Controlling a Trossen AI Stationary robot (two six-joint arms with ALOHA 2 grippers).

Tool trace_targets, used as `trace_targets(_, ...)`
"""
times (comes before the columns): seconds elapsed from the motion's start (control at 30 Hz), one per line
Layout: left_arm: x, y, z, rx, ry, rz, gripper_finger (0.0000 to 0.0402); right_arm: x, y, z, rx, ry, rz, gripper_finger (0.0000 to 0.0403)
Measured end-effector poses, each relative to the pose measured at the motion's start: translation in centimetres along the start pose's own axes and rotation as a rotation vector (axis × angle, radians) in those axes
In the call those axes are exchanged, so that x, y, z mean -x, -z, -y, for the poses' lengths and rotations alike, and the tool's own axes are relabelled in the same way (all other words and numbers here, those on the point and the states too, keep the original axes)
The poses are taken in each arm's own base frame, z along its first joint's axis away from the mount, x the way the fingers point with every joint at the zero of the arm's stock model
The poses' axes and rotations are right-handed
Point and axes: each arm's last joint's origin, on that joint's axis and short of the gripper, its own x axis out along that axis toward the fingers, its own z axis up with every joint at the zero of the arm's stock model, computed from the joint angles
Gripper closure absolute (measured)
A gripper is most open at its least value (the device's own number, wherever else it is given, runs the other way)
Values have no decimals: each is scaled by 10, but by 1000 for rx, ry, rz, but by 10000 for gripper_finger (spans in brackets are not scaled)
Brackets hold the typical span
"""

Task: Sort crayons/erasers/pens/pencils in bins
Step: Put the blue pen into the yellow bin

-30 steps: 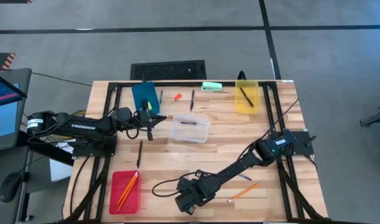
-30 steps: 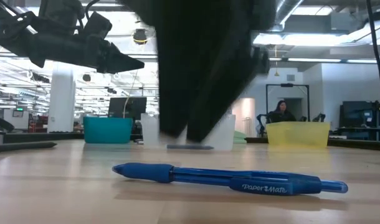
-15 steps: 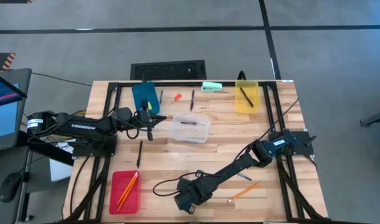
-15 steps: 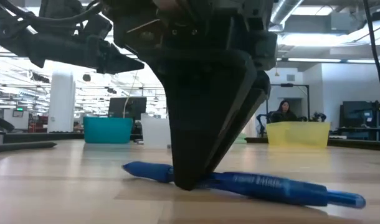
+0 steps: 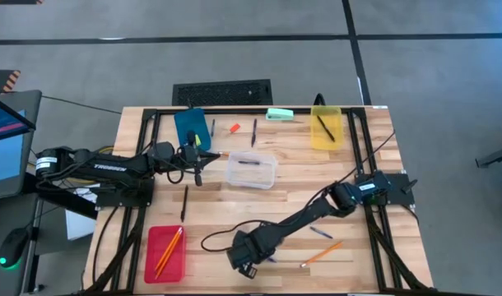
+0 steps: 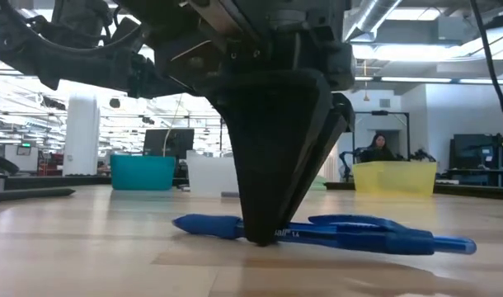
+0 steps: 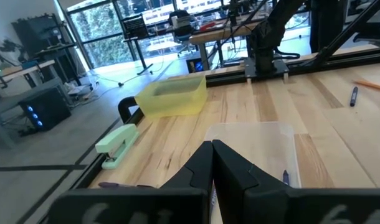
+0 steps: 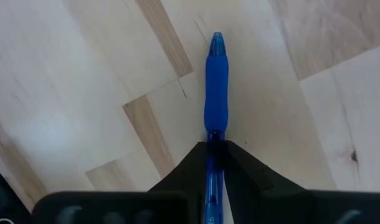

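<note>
Low view: the right pincer [image 6: 264,239] stands point-down on the tabletop [image 6: 86,247], its two dark fingers pressed onto a blue pen [image 6: 334,235] that lies flat on the wood. The right wrist view shows the same pincer from above, the pen's blue barrel [image 8: 215,93] running out from between the fingertips, which are just behind its front rubber grip. In the high view this pincer [image 5: 244,261] sits at the near edge of the tabletop, between the red bin [image 5: 166,252] holding orange pencils [image 5: 170,247] and a loose pencil [image 5: 323,253] lying on the wood to its right.

The left pincer [image 5: 198,174] hangs near the blue bin [image 5: 190,127], just beside the clear bin [image 5: 252,170]. The left wrist view shows its fingers [image 7: 199,171] pressed together with nothing between them, pointing over the clear bin [image 7: 252,146], where a pen lies inside. The yellow bin [image 5: 326,129] stands at the far right with a dark pen in it. A mint-green stapler [image 5: 279,114] lies next to it, and an orange-red eraser [image 5: 234,128] and another pen [image 5: 253,131] lie between the blue bin and the stapler. A dark pen [image 5: 184,203] lies apart on the wood, between the left pincer and the red bin.
</note>
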Motion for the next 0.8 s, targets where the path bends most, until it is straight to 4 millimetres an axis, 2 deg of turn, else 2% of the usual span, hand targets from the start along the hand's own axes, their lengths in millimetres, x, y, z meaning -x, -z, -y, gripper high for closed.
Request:
trace_targets(0.27, 0, 0, 0, 1, -1, 2, 401, 18, -13, 22, -15, 128, -54, 338)
trace_targets(0.47, 0, -1, -1, -13, -27, 1, 401, 48, -4, 29, 42, 239, -147, 338)
trace_targets(0.67, 0, -2, -1, -1, -31, 15, 401, 70, -4, 32, 113, 244, -80, 351)
trace_targets(0.8, 0, -2, -1, 0, -31, 14, 401, 72, -8, 34, 186, 282, -28, 368)
